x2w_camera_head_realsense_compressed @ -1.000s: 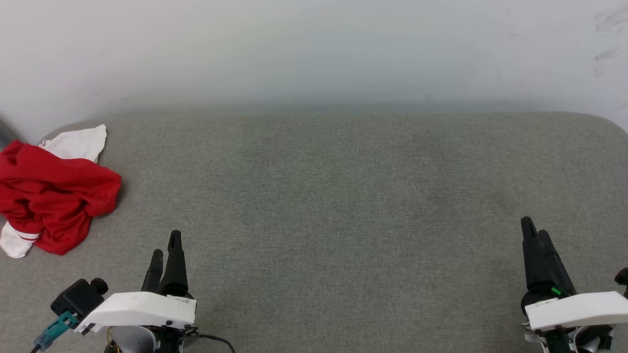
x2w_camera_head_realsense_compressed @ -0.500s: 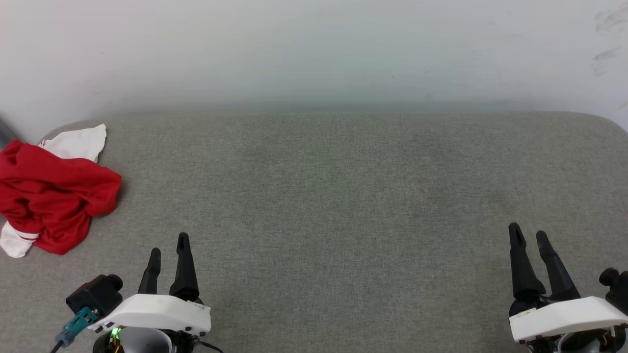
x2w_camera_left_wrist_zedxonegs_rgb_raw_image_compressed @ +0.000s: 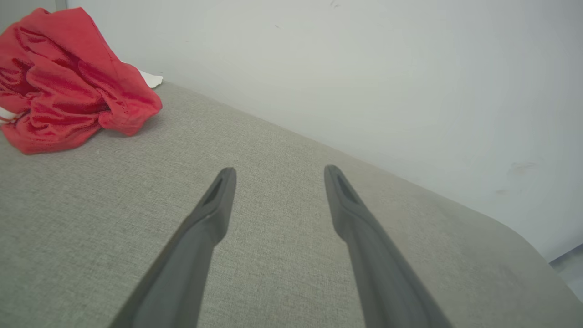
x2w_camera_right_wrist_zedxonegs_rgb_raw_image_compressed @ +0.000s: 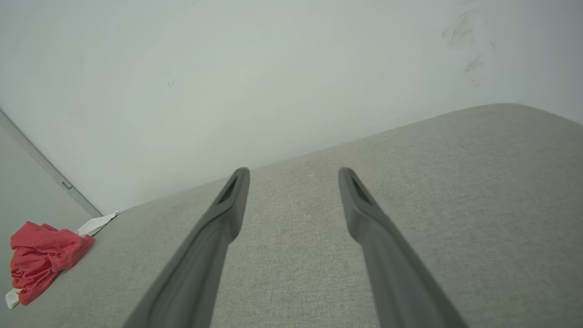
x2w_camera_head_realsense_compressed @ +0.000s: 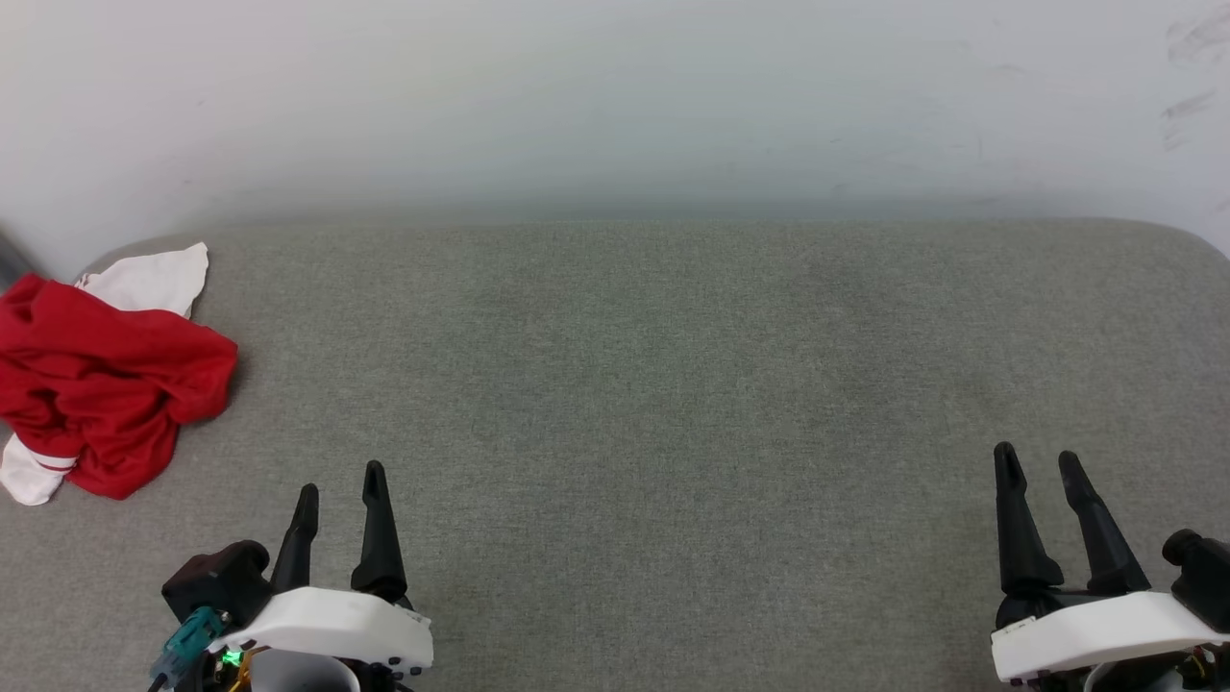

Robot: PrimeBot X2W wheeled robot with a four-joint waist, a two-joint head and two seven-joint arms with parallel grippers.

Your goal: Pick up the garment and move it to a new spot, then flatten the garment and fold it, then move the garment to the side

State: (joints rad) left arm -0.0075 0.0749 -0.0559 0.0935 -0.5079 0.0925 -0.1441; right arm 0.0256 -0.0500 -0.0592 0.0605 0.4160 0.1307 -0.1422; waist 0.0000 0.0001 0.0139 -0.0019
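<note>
My left pincer [x2w_camera_head_realsense_compressed: 340, 479] sits at seven o'clock in the head view, jaws spread wide and holding nothing. My right pincer [x2w_camera_head_realsense_compressed: 1037, 454], at five o'clock, is just as wide and empty. The garment [x2w_camera_head_realsense_compressed: 106, 384] lies crumpled at nine o'clock on the grey tabletop [x2w_camera_head_realsense_compressed: 673, 384], red with white sleeve ends showing, close to the white wall [x2w_camera_head_realsense_compressed: 615, 96] and well apart from both pincers.
</note>
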